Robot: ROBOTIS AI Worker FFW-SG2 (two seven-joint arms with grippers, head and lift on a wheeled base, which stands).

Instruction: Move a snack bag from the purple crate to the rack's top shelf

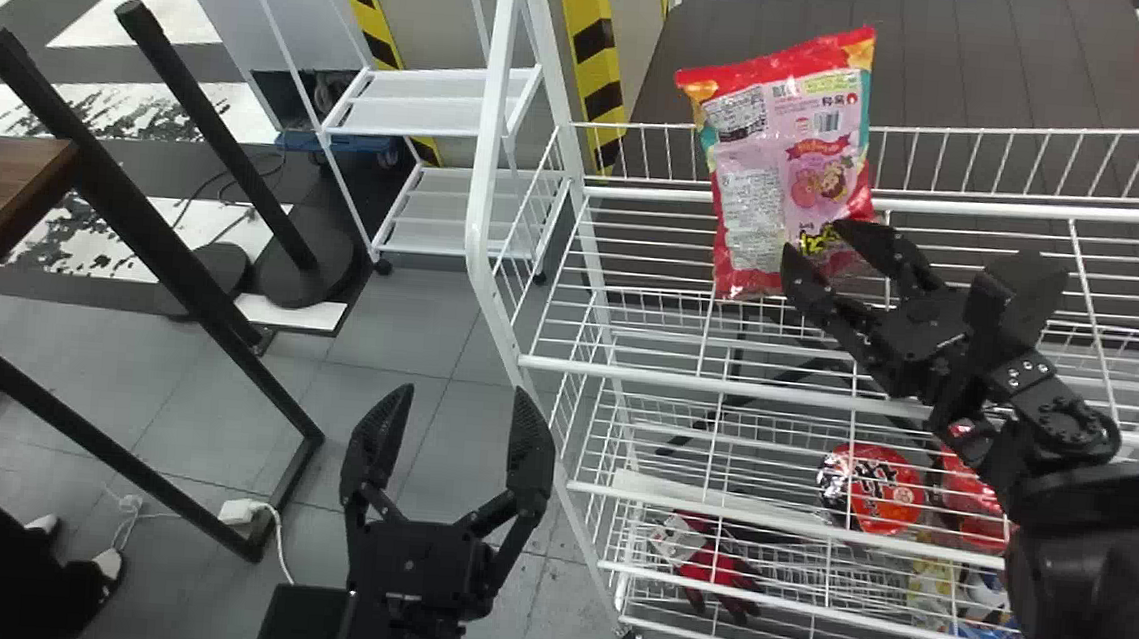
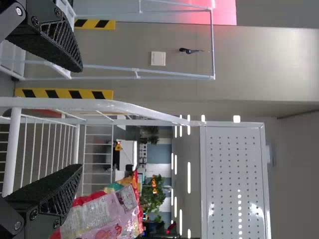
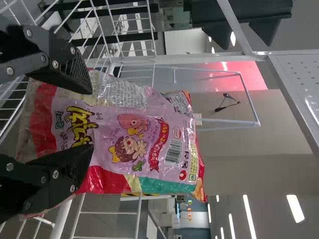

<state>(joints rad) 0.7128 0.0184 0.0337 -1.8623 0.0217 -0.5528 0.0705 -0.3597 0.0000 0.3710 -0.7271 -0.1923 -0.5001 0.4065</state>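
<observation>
This looks like an indoor workshop or lab hall, with a shop-style white wire rack at the right of the head view, red round food packs on a lower level. Gray tiled floor, yellow-and-black striped edging at upper center and a white cable at lower left give a technical feel. Strip lights show at lower right of the right wrist view, a leafy plant at lower center of the left.
</observation>
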